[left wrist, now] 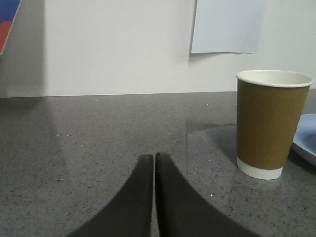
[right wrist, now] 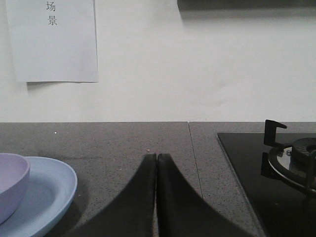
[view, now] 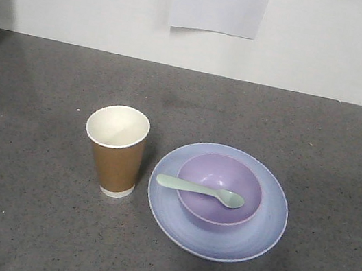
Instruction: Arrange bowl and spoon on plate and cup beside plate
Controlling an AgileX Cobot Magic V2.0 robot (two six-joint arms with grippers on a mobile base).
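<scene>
Widest thing out here is the dark grey speckled countertop (view: 22, 213), running back to a white wall (view: 334, 50) with a sheet of white paper (view: 220, 3) stuck on it; the right wrist view picks up two printed characters at the top of that sheet. Off at the right edge there's a black glass gas hob (right wrist: 247, 173), its burner grate showing in the right wrist view.

On to the tableware. The pale periwinkle-blue plate (view: 261, 236) sits flat on the counter, right of centre. The lavender bowl (view: 213, 172) stands upright inside it, roughly in the middle, blue rim showing all the way round. Just beside the plate on its left stands the brown paper cup (view: 115, 163), upright, white inside open to the camera, white base band on the counter; its base is close to the plate's edge, though I can't tell whether they touch. And across the bowl lies the mint-green spoon (view: 201, 190), oval head to the right resting over the bowl's inside, handle poking out over the bowl's left rim above the plate.

Now the grippers. The left gripper (left wrist: 154, 157) sits low over bare counter, fingers pressed together, nothing between them, the cup off to its right. The right gripper (right wrist: 156, 157) is likewise clenched on nothing, plate and bowl to its left, hob to its right.
</scene>
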